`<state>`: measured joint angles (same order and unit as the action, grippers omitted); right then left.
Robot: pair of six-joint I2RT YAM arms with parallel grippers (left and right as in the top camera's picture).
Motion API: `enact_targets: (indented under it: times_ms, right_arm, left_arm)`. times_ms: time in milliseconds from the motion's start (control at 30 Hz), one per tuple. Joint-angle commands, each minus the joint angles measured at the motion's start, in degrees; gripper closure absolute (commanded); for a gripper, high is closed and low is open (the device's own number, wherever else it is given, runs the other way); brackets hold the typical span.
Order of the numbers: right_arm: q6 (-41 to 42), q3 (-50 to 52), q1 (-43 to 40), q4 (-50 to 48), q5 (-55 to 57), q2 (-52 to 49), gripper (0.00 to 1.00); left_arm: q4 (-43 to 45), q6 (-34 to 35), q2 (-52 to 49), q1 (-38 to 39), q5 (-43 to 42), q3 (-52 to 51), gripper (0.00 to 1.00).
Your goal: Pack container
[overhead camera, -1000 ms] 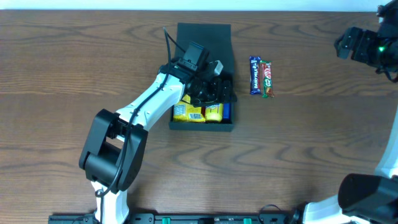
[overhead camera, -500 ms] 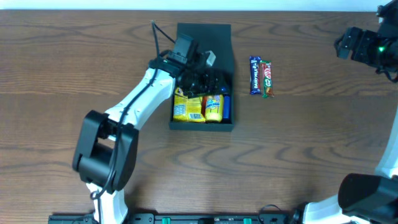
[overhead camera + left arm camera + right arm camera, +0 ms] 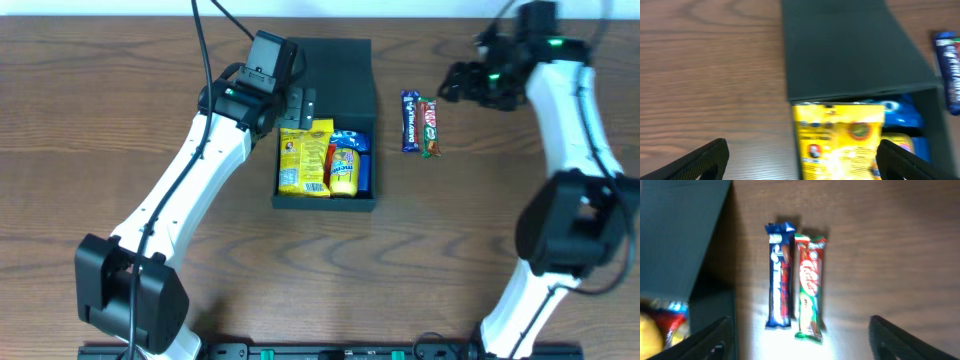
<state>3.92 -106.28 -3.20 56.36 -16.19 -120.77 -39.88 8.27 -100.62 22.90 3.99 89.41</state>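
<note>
Container count: one container, mid-table, a little left of centre.
Container look: dark green, matte, squarish; its flap lid stands open on the far side.
Packets inside: five that I can make out: a big yellow packet, a small yellow packet to its right, a blue packet at the right wall, a red one, and another blue one.
Bars: two, a blue bar and a red bar, side by side on the table right of the container.
My left pincer: spread wide, empty, over the container's far-left part.
My right pincer: spread wide, empty, just far-right of the bars.

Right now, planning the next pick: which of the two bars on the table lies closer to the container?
The blue-wrapped bar; it lies toward the container, with the red bar just beyond it.
</note>
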Motion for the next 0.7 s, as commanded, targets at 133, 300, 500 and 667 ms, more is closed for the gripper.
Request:
enact_targets:
  times_ms: [133, 300, 500, 667]
  right_arm:
    - [6.8, 0.28, 3.21, -3.13, 10.01, -7.52, 0.39]
    - [6.75, 0.28, 3.34, -3.43, 10.01, -10.58, 0.49]
    - [6.73, 0.28, 4.13, -3.52, 10.58, -12.09, 0.5]
    - [6.29, 0.28, 5.84, -3.76, 13.94, -13.03, 0.5]
  left_arm:
    - [-0.66, -2.56, -0.26, -0.66, 4.17, 0.79, 0.04]
    - [-0.59, -2.97, -0.26, -0.81, 4.17, 0.79, 0.04]
    - [-0.59, -3.19, -0.26, -0.81, 4.15, 0.79, 0.04]
    - [-0.61, -3.19, -0.26, -0.81, 4.17, 0.79, 0.04]
